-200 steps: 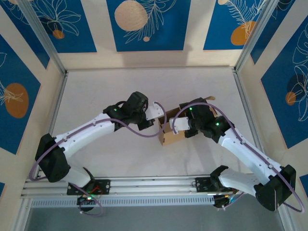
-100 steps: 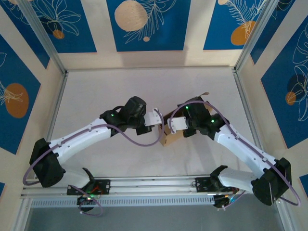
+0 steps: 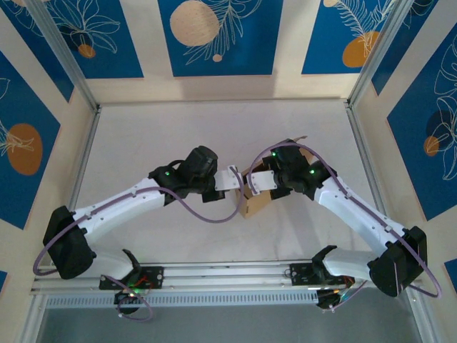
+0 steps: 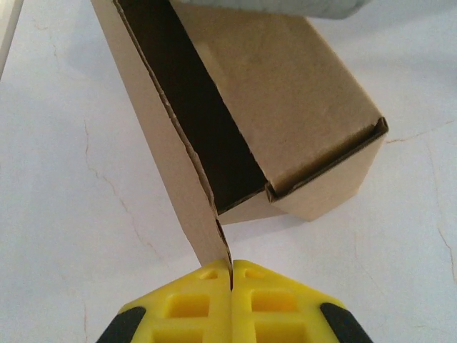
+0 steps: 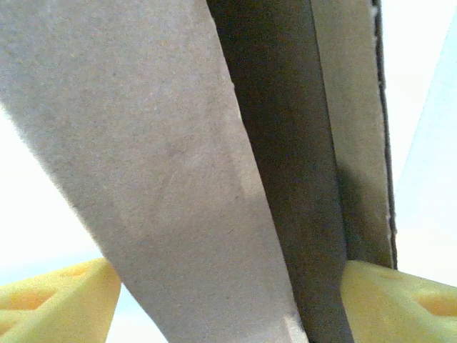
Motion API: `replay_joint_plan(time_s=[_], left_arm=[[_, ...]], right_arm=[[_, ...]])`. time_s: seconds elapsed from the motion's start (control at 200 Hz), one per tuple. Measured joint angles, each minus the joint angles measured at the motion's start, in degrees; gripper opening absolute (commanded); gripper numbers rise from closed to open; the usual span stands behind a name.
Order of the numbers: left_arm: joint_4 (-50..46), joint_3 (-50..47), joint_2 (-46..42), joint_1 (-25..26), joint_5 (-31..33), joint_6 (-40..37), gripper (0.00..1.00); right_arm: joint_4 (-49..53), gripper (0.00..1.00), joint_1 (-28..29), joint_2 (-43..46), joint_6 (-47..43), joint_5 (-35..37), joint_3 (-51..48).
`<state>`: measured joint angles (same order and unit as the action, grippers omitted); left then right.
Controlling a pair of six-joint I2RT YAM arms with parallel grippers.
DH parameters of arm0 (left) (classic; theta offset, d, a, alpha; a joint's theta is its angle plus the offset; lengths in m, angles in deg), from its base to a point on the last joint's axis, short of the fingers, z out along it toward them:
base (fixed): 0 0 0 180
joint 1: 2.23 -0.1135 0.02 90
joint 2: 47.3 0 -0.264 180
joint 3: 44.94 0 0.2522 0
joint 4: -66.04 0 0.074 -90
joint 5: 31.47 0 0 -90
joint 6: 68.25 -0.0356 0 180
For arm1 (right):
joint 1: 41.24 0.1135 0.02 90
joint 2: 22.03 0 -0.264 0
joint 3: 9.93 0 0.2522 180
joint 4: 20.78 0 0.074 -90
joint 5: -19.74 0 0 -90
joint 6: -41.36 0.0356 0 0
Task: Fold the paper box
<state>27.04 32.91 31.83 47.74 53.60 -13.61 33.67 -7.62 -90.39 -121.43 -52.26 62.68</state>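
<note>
White tabletop (image 3: 143,128), blue-patterned walls (image 3: 221,43); L end effector (image 4: 230,275) pinches paper box (image 4: 285,128) flap, R end effector (image 5: 228,293) straddles it, grip unclear.

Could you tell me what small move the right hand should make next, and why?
Probably close the right hand on the paper box panels between its fingers: they stand apart around the cardboard, while the left hand pinches a side panel's edge, bracing the box.

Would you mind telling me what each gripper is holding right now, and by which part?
The left gripper pinches the paper box by a side flap's corner. The right gripper straddles its panels; grip unclear.
</note>
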Motion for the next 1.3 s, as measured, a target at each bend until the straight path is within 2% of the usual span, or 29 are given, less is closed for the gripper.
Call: replay_joint_plan(time_s=[0.33, 0.435, 0.51, 0.69, 0.81, 0.975, 1.301], left_arm=[[0.37, -1.01, -1.11, 2.25, -0.59, -2.19, 0.0], [0.37, -1.51, -1.57, 3.48, -0.57, -3.23, 0.0], [0.37, -1.95, -1.95, 4.22, -0.57, -4.0, 0.0], [0.42, -2.62, -2.36, 4.55, -0.46, -4.24, 0.0], [0.15, -2.1, -1.44, 4.55, -0.35, -4.15, 0.0], [-1.62, 1.6, 1.92, 4.55, -0.52, -3.61, 0.0], [-3.3, 3.06, 2.6, 4.55, -0.81, -3.61, 0.0]], right_arm=[[2.05, 0.47, -0.13, 1.53, 0.81, -0.48, 0.0], [2.29, 0.45, -0.31, 1.57, 1.07, -0.66, -0.02], [2.25, 0.5, -0.37, 1.68, 1.09, -0.66, -0.02], [2.29, 0.72, -0.42, 3.26, 1.49, -1.62, -0.02], [1.75, 0.82, -0.57, 5.57, 0.5, -2.08, -0.04], [-2.73, 0.9, -1.01, 7.96, -0.81, -1.97, -1.77], [-2.29, 0.95, -1.16, 7.69, -1.29, -2.86, -2.82]])
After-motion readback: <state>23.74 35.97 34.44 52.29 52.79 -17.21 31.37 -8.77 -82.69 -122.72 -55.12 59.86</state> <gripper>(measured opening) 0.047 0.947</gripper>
